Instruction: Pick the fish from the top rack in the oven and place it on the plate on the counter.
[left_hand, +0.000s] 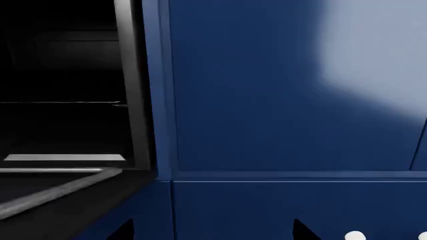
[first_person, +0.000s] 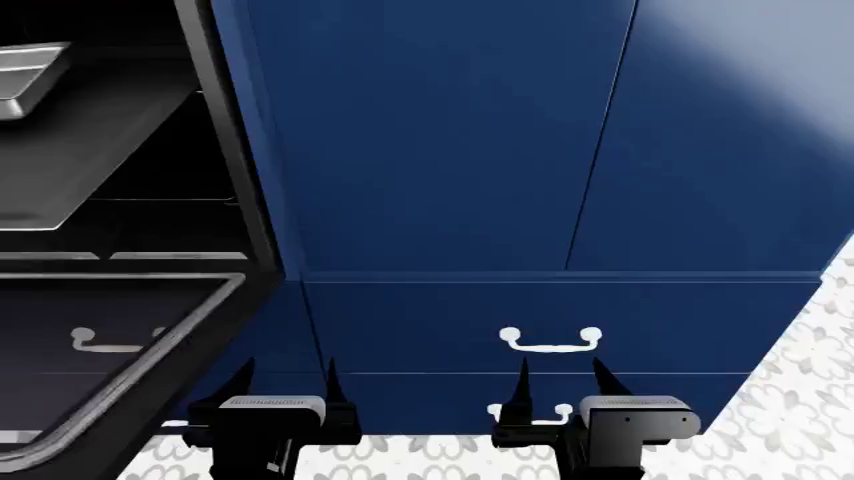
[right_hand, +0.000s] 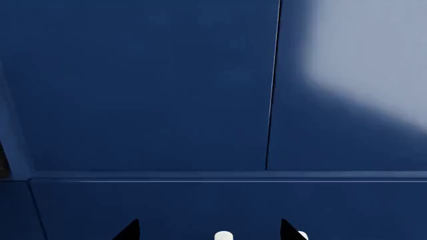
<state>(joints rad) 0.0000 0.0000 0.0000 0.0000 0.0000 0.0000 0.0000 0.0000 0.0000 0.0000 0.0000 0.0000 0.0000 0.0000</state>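
Both grippers sit low at the bottom of the head view, fingers pointing up toward the cabinets. The left gripper (first_person: 287, 385) and the right gripper (first_person: 558, 380) each have their two dark fingers spread apart, holding nothing. Above the right one are two white drawer handles (first_person: 549, 342). Navy cabinets (first_person: 441, 140) fill the middle. At the left the oven (first_person: 227, 150) stands open, door (first_person: 120, 340) dropped, one dark rack (first_person: 94, 160) and one steel tray (first_person: 27, 75) upper left. No fish or plate shows.

Dim, sharp renders; pale light patch upper right.
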